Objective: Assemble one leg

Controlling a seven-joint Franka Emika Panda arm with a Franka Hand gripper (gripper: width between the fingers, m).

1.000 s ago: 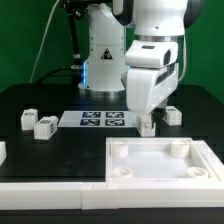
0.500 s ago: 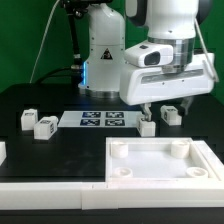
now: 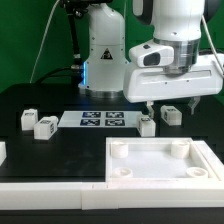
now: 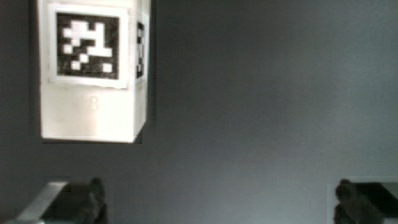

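Note:
Several small white tagged legs lie on the black table: one (image 3: 147,125) just under my gripper, one (image 3: 171,114) behind it, and two (image 3: 27,120) (image 3: 45,126) at the exterior view's left. My gripper (image 3: 170,104) hangs above the near two legs, open wide and empty. In the wrist view one leg (image 4: 93,70) lies on the dark table, well off to one side of the gap between my gripper's (image 4: 217,205) fingertips (image 4: 71,200).
The large white square panel (image 3: 160,172) with round corner sockets lies in front. The marker board (image 3: 103,120) lies between the leg groups. A white part edge (image 3: 2,152) shows at the exterior view's far left. The robot base (image 3: 100,60) stands behind.
My gripper was close to the near leg one second ago. It has moved sideways, turned about its axis and stands open wide above the leg, which stays on the table.

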